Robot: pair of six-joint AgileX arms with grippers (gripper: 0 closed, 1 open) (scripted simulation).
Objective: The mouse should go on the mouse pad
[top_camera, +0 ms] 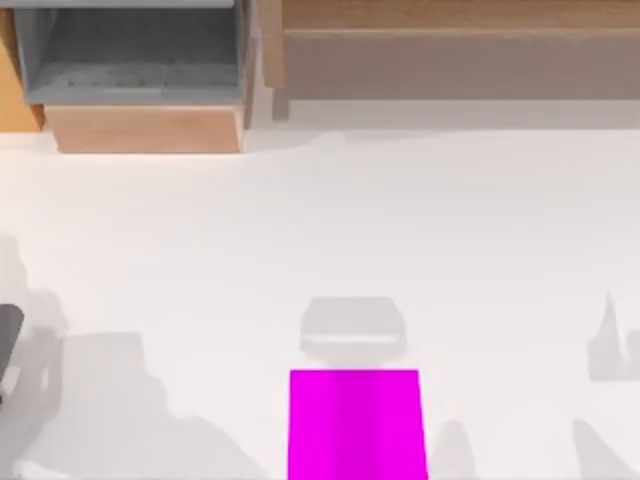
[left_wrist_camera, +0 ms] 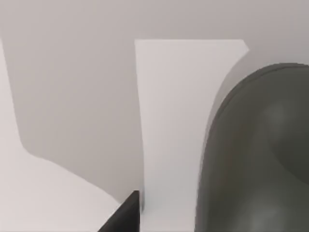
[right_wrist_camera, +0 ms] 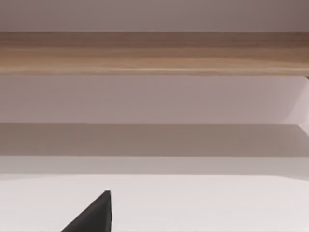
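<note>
Close to your left wrist camera and off the flat bright magenta rectangular mouse pad (top_camera: 356, 425) on your white worktop (top_camera: 200, 250) sits the small dark grey rounded mouse (top_camera: 353, 328), probably light, rigid and slippery, so grip its long sides; either end effector's opening I cannot tell.

We see the mouse pad (top_camera: 356, 424) cut off at the bottom edge, our left arm (top_camera: 8, 345) clipped at the left edge
</note>
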